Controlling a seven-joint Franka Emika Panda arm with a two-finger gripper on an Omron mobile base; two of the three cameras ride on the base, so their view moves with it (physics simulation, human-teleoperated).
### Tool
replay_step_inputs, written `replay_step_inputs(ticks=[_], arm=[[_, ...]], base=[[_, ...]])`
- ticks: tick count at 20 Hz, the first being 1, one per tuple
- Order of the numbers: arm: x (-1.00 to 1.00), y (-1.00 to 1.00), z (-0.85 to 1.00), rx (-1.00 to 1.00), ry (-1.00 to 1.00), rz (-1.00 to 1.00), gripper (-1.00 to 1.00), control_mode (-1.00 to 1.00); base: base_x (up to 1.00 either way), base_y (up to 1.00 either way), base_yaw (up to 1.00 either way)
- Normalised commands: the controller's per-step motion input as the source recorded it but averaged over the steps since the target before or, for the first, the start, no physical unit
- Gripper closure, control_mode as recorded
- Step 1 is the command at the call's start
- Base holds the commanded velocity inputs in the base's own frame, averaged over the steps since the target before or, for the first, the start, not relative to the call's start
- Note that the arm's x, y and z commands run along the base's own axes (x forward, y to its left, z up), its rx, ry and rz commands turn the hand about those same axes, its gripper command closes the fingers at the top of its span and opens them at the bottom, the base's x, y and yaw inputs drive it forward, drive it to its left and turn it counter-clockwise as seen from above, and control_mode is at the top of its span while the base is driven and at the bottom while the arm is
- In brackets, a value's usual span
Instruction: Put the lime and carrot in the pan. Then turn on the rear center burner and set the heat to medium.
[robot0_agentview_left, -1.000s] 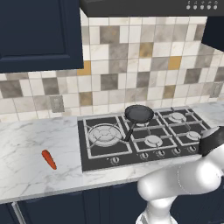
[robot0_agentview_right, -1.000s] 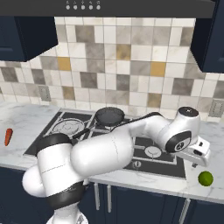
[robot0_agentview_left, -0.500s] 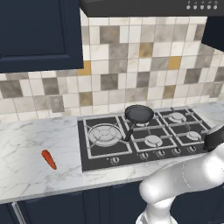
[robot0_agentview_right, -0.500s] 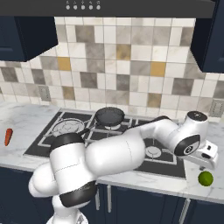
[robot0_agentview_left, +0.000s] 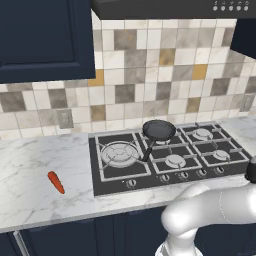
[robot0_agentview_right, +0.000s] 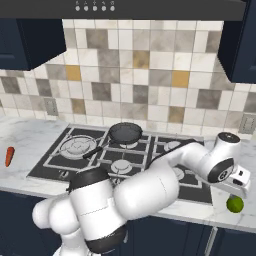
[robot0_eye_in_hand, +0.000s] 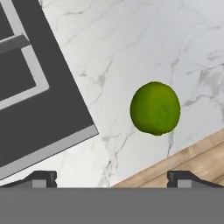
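Pincer lowered toward 1 lime, wide open, empty, 1 carrot, 1 pan, perhaps empty

Base cams share cooktop; hand cam looks down close.

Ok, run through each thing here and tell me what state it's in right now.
lime: loose on the marble counter, not gripped.
carrot: lying on the counter left of the cooktop.
pan: empty, on the cooktop's rear grate.
gripper: open, over the lime.
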Motion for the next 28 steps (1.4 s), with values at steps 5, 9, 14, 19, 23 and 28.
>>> replay_step_inputs(ticks=[5, 9, 14, 19, 23, 28], arm=[[0.06, -0.1, -0.07, 0.0, 0.0, 0.0, -1.0, -1.0], [0.0, -0.29, -0.12, 0.0, 0.0, -0.01, -1.0, -1.0], [0.0, -0.18, -0.18, 0.0, 0.0, -0.03, -1.0, -1.0], [0.07, -0.09, -0.12, 0.0, 0.0, -0.01, -1.0, -1.0], [0.2, -0.2, -0.13, 0.0, 0.0, -0.01, -1.0, -1.0], [0.27, -0.2, -0.1, 0.0, 0.0, -0.03, -1.0, -1.0]], base=[[0.0, 0.0, 0.0], [0.0, 0.0, 0.0], [0.0, 0.0, 0.0], [0.0, 0.0, 0.0], [0.0, 0.0, 0.0], [0.0, 0.0, 0.0]])
